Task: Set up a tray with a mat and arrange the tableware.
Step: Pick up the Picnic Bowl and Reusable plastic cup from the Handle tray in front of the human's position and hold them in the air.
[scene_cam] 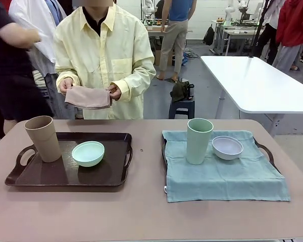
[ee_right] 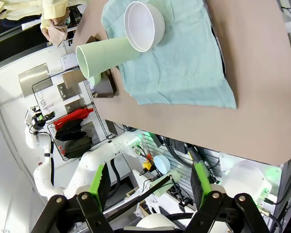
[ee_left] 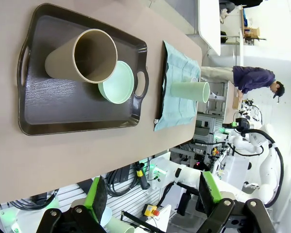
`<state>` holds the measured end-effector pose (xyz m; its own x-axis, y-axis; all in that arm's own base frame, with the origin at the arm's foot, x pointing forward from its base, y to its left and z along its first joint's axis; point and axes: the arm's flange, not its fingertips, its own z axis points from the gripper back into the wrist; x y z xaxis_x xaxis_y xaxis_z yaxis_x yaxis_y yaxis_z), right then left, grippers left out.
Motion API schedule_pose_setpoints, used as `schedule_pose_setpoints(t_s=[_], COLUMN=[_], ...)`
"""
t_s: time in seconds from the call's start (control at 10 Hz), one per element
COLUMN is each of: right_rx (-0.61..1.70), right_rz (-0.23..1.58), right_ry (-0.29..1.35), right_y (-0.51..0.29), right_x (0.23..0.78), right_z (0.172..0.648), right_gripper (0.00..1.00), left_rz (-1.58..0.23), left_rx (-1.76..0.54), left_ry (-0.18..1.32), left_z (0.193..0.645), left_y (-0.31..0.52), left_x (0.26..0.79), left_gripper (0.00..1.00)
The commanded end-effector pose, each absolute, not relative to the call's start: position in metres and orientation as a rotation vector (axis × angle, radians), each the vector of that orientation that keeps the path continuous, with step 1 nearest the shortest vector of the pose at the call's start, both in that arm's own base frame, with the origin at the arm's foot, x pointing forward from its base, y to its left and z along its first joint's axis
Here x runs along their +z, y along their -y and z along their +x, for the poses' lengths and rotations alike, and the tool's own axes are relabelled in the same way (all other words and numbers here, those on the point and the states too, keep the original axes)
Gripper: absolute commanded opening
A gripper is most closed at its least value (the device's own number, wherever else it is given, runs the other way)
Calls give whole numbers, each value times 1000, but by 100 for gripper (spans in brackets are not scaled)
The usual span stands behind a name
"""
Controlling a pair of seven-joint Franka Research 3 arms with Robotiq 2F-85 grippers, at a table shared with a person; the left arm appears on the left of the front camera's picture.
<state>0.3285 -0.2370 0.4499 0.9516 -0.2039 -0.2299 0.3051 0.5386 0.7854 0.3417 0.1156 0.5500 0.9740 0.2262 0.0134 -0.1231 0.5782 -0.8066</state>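
Tableware: tan cup (scene_cam: 42, 138), mint bowl (scene_cam: 88, 153), sage cup (scene_cam: 199, 141), white bowl (scene_cam: 227, 147); all 4 upright, mouths up, on 2 trays.
left gripper (ee_left: 153, 194): hangs off the near side of the table (scene_cam: 141, 214), facing the left tray; fingers apart, nothing between them.
left tray (scene_cam: 65, 180): dark, 2 handles, on the table's left half, its dark surface showing.
tan cup: left side of the left tray.
mint bowl: near the middle of the left tray, just right of the tan cup.
person (scene_cam: 103, 50): stands at the far side behind the left tray; both hands (scene_cam: 65, 85) hold a folded mat (scene_cam: 88, 97), taupe, off the table.
right tray (scene_cam: 265, 151): on the table's right half, covered by the teal mat (scene_cam: 222, 176); handles show at both sides.
teal mat: wrinkled, its near edge lies on the table.
sage cup: on the teal mat, left part.
white bowl: on the teal mat, just right of the sage cup; contact, cannot tell.
right gripper (ee_right: 150, 182): hangs off the table's near side, facing the teal mat; fingers apart, empty.
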Motion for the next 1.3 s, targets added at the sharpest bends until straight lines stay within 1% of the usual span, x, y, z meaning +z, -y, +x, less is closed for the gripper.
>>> schedule_pose_setpoints(t_s=[0.0,1.0,1.1,1.2], right_rx=[-304,-303,-247,-180], right_rz=[958,956,921,866], right_ry=[-114,-115,-114,-104], right_y=[237,237,223,204], right_x=[449,450,457,469], right_z=[328,328,341,351], right_gripper=[87,87,87,87], left_rz=[-927,-933,-858,-779], left_rx=[212,205,105,-57], left_ry=[132,120,145,143], left_z=[343,342,352,361], left_y=[-117,-116,-104,-97], left_x=[550,550,556,564], left_gripper=[100,100,100,100])
